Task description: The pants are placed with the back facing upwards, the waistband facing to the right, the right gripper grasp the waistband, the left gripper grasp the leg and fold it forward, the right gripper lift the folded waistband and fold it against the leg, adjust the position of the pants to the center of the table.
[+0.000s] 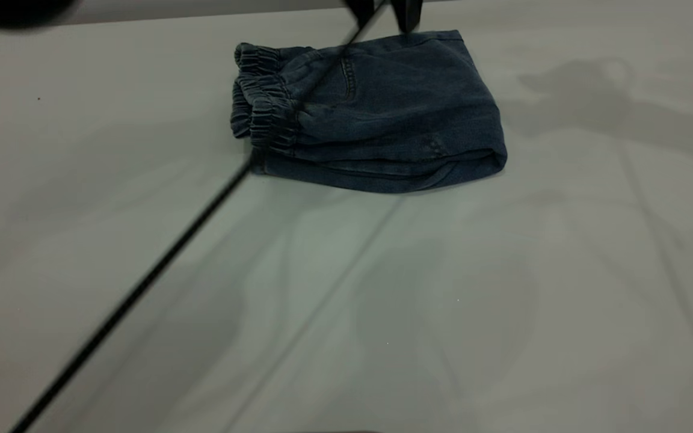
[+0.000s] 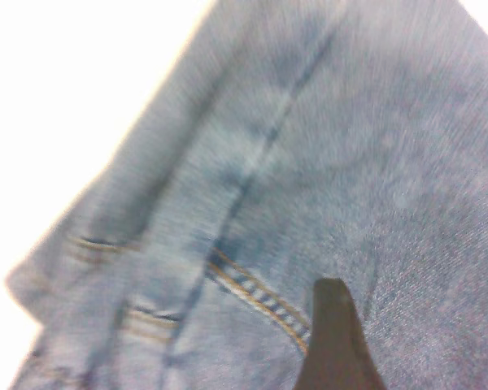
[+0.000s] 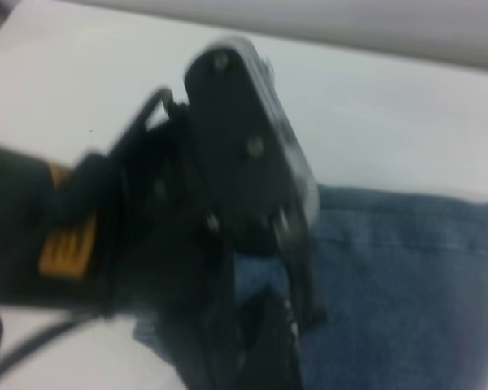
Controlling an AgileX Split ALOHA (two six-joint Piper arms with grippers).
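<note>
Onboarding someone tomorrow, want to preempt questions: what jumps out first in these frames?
The folded pants, a dark blue denim bundle on the far part of the pale table, waistband bunched at the exterior view's left end. Next, a thin black cable cuts diagonally across that view from the near left corner up over the denim. In the right wrist view, the left gripper looms large and black, raised well above the denim.

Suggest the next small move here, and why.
Probably slide the folded pants toward the table's middle: the folds look done, waistband at one end, but the bundle lies near the far edge, with a gripper raised above it.
</note>
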